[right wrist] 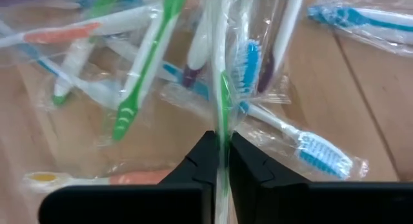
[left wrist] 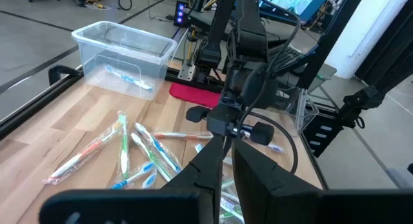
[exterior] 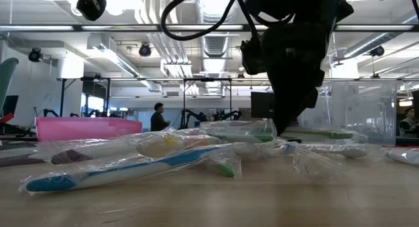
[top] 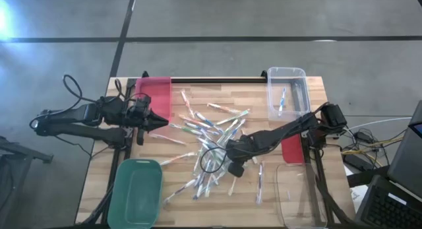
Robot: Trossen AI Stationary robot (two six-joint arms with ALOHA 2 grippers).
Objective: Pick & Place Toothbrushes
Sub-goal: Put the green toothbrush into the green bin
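Several toothbrushes [top: 211,140] in clear wrappers lie scattered on the middle of the wooden table [top: 99,189]. My right gripper [top: 229,152] reaches down into the pile from the right. In the right wrist view this gripper [right wrist: 221,146] is shut on a white and green toothbrush [right wrist: 223,88]. In the low view it [exterior: 288,125] stands down among the wrapped toothbrushes [exterior: 131,165]. My left gripper [top: 160,121] hovers by the pink bin with its fingers [left wrist: 213,162] shut on nothing. My right gripper pinches the wrapped white and green toothbrush between its two fingertips, on the thin handle [right wrist: 223,124] with the clear film around it. The fingers come steeply from above. The brush runs lengthwise through the fingers and out over the pile; whether it is lifted, I cannot tell.
A clear bin [top: 287,90] at the far right holds one toothbrush. A pink bin [top: 155,96] stands at the far left, a green bin [top: 136,189] at the near left, another clear bin [top: 300,197] at the near right. A red piece [top: 292,151] lies under my right arm.
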